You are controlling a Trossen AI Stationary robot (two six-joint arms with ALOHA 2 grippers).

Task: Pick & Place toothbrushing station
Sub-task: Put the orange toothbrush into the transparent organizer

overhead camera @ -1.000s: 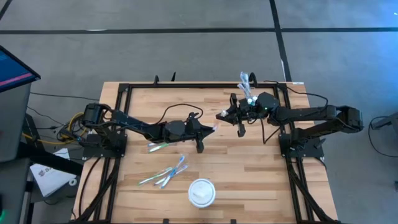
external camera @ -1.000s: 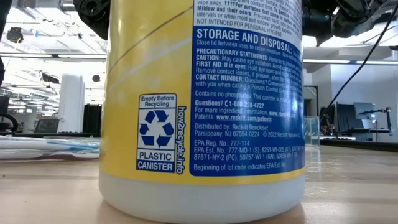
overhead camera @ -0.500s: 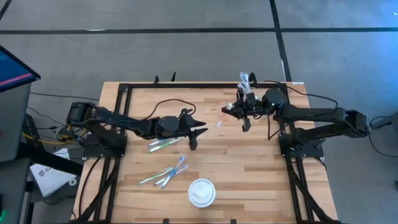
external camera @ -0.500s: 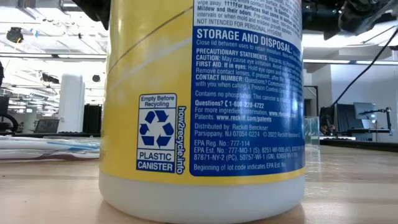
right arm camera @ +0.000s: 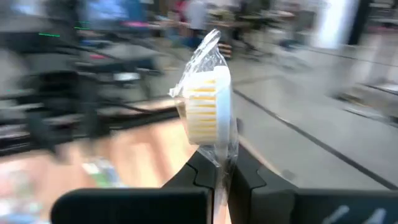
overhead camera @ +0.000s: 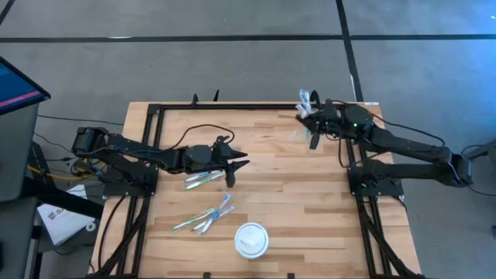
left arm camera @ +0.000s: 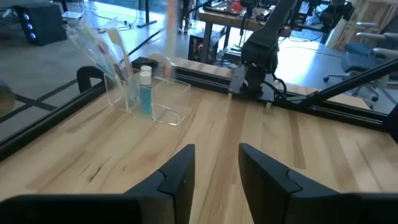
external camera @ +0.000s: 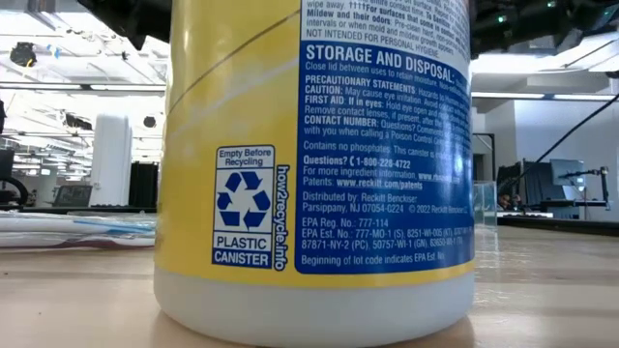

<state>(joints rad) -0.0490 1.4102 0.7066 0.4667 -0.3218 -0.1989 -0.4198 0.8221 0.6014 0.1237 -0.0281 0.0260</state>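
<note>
A clear holder (left arm camera: 144, 93) at the table's far right (overhead camera: 305, 99) holds wrapped toothbrushes and a small blue tube. My right gripper (overhead camera: 307, 121) is beside it, shut on a wrapped toothbrush (right arm camera: 206, 106). My left gripper (overhead camera: 242, 164) is open and empty over the table's middle, its fingers (left arm camera: 177, 174) apart. Two toothbrushes (overhead camera: 204, 180) lie on the table just near of it. Several more (overhead camera: 206, 217) lie closer to the near edge. My right gripper pinches the wrapped toothbrush between its two fingers (right arm camera: 202, 171) just below the bristle head (right arm camera: 204, 115). The head, in its clear wrapper, sticks out past the fingertips. The toothbrush is lifted clear of the table; the rest of it is hidden behind the fingers.
A yellow wipes canister (external camera: 319, 164) with a round white top (overhead camera: 252, 239) stands at the near edge and blocks most of the low view. A black frame (overhead camera: 232, 107) runs along the table's far edge and sides.
My right gripper has carried the wrapped toothbrush from the table's middle toward the far right, up to the clear holder. My left gripper has drawn back toward the table's left edge, away from the right gripper.
</note>
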